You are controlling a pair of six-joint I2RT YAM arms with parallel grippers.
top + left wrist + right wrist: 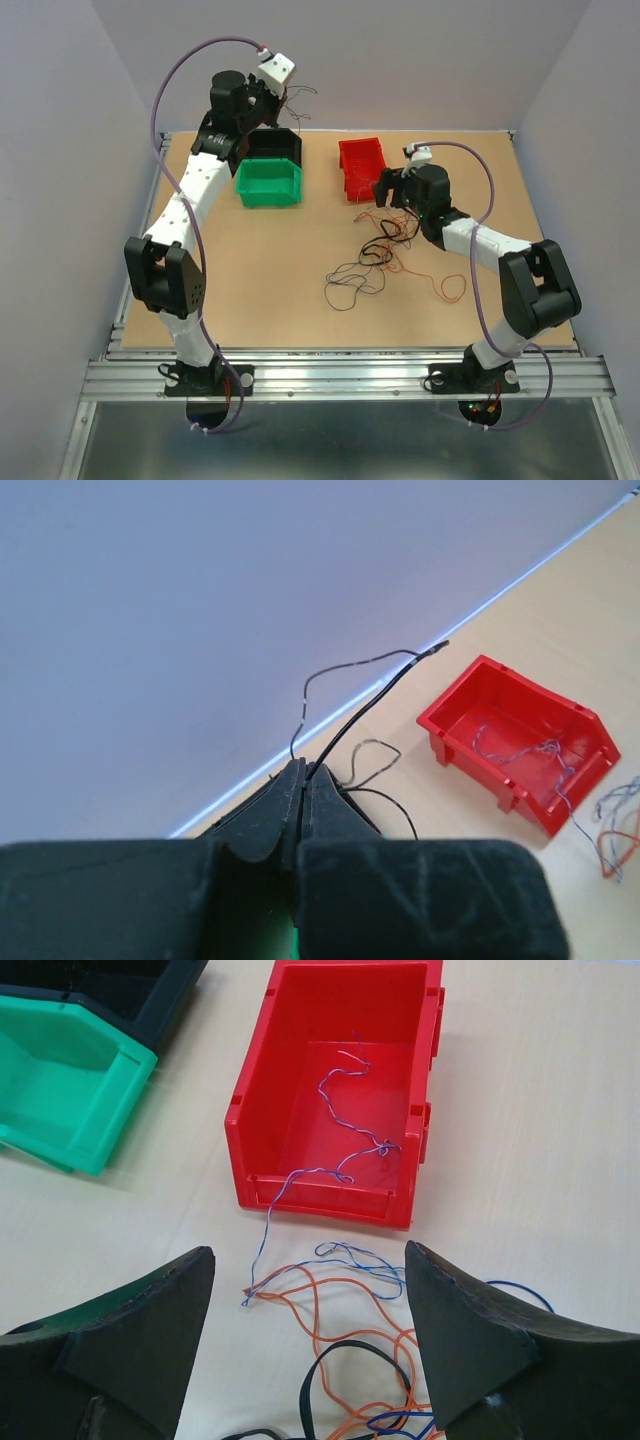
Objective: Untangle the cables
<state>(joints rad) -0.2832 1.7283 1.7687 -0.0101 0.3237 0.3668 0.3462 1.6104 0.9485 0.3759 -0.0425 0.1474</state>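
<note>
**1. L gripper** [303, 772]: raised over far-left part of table [270, 290], approx 11 o'clock from green bin [268, 185] in top view. Jaws fully closed, pinching a black cable [365, 700]. In wrist view the cable rises from the tips toward 1 o'clock, its free end in the air. Thinner dark strands loop just beside it.

**2. R gripper** [308, 1252]: low over table, approx 4 o'clock from red bin [250, 1130] in top view. Jaws wide open, nothing held. Fingers [150, 1340] sit either side of the tangle's far edge. Contact w/ cables: can't tell.

**3. Main tangle** [378, 245]: on table, right of centre, 6 o'clock from red bin.
- Orange cables [335, 1310], a black loop [350, 1352] and blue strands overlap between the R fingers.
- Thin black loops [350, 285] spread out at 7 o'clock of the tangle.
- One orange loop [450, 290] lies at its 4 o'clock.

**4. Purple/blue cable** [350, 1100]: partly inside red bin. It runs across the bin floor, crosses the near wall and drops to the table. Its lower end lies among the orange cables.

**5. Bins:**
- Red bin: open top, far centre of table.
- Green bin: 9 o'clock from red bin, apart from it.
- Black bin [150, 990]: just behind green bin, at its 12 o'clock.
</note>
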